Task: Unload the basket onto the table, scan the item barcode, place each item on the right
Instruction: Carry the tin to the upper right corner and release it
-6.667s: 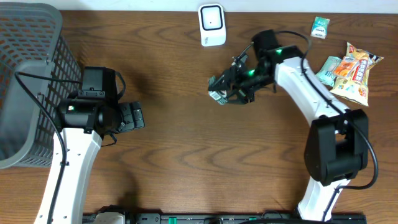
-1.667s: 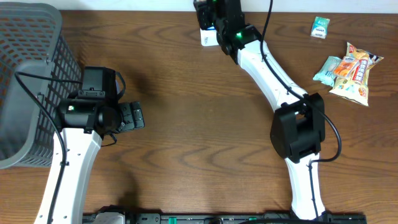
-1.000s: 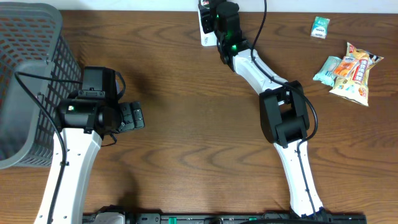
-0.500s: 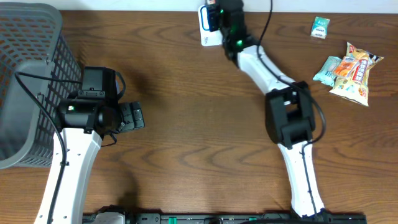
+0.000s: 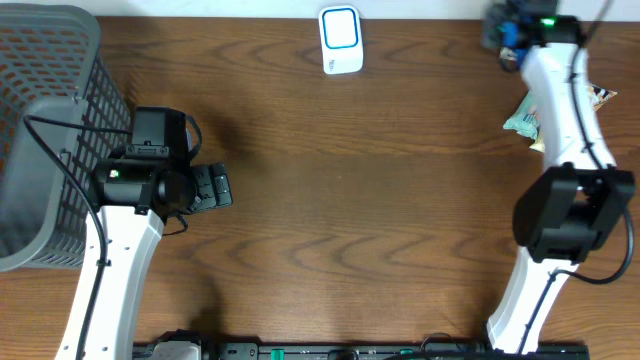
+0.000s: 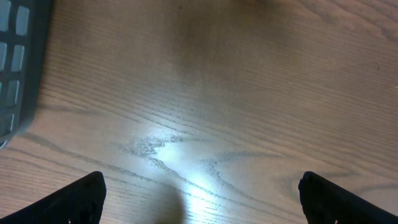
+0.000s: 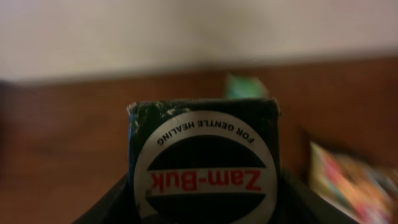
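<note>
Two sets of fingers, two very different jobs. Nearest you, at 9 o'clock on the brown wooden counter (image 5: pixel 330 230), the left fingers (image 6: pixel 74 199) are spread as wide as they go and hold nothing, just beside the grey mesh basket (image 5: pixel 45 120). Farther out, at about 1 o'clock, the right fingers (image 7: pixel 109 205) are half closed on the dark green Zam-Buk box (image 7: pixel 202 162), close to the colourful snack packets (image 7: pixel 342 180). Farthest, at 12 o'clock, stands the white barcode scanner (image 5: pixel 340 40), well apart from the box.

Only the box's round label shows and no barcode is visible, but the box has already been at the scanner and is now being carried away to the packets. With the arm stretched this far, a quick swing away from the scanner might shift the box in that grip or brush the packets.
</note>
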Motion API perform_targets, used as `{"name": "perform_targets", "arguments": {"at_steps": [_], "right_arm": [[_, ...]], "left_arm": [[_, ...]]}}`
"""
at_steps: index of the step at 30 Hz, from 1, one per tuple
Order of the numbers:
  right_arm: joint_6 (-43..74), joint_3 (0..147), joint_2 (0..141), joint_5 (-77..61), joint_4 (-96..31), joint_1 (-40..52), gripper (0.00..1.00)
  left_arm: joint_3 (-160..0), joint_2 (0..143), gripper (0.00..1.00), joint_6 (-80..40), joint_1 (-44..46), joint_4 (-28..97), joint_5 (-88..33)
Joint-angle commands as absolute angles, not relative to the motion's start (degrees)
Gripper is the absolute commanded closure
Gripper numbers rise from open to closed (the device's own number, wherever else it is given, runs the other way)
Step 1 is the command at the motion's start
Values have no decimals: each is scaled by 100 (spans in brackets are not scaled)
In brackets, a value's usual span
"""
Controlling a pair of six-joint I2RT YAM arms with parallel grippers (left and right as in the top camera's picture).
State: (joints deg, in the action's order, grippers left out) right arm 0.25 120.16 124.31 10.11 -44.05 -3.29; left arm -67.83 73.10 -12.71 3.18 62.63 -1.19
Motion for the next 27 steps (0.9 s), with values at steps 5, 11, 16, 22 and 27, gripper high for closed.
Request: {"name": "perform_targets", "arguments": {"at_steps": [5,11,16,22,27], "right_arm": [[-73,11896,12567,926,-4998,-1184,49],[-73,11710,12593,867,-5068,-1503,38],[-69,11618,12591,867,-5194,-1586,16],[193,11618,12289,856,-5406,-1586,1],[318,11618,11577,366,-5793,-1564,1]], "left_arm": [[-6755,7330,2,-1321,336,6274,-86],[-6755,7330,2,-1321,336,6274,-86],[-6755,7330,2,-1321,336,6274,-86],[-6755,7330,2,-1321,336,6274,-89],[-6755,7330,2,-1321,336,6274,-89]]}}
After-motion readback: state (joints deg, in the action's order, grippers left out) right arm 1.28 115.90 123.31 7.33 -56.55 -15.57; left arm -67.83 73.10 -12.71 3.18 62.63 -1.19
